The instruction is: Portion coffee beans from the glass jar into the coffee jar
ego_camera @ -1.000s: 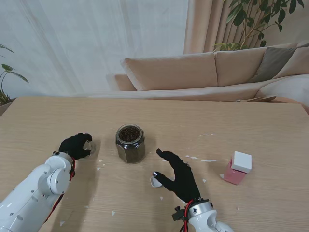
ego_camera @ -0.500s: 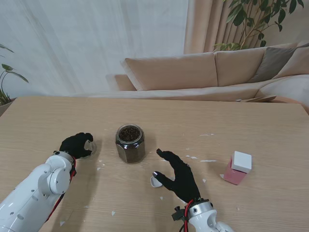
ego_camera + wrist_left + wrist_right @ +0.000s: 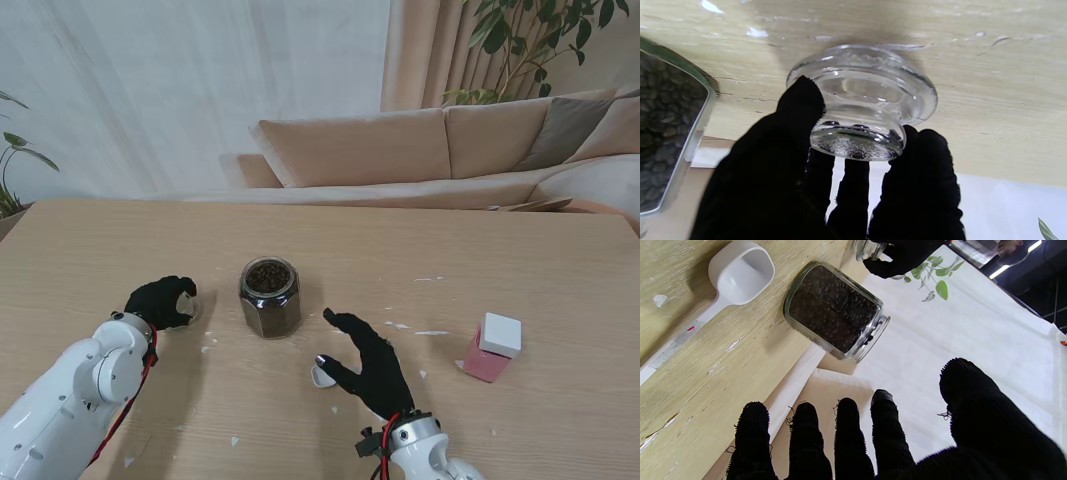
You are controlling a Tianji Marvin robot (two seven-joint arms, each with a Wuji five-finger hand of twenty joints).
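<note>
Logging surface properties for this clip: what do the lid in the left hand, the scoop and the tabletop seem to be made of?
The clear round stepped lid, held by the black-gloved left hand, looks like thick, glossy, see-through glass. The small white scoop looks like matte moulded plastic, though that is uncertain. The pale tabletop shows wood grain with white chipped patches, so it is possibly laminate or veneer.

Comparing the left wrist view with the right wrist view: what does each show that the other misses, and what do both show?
Only the left wrist view shows the glass lid close up, resting on the table, with the left hand closed around its knob. Only the right wrist view shows the white scoop lying on the table and the right hand, fingers spread, holding nothing. Both show the glass jar of coffee beans, though the left wrist view catches only its edge.
</note>
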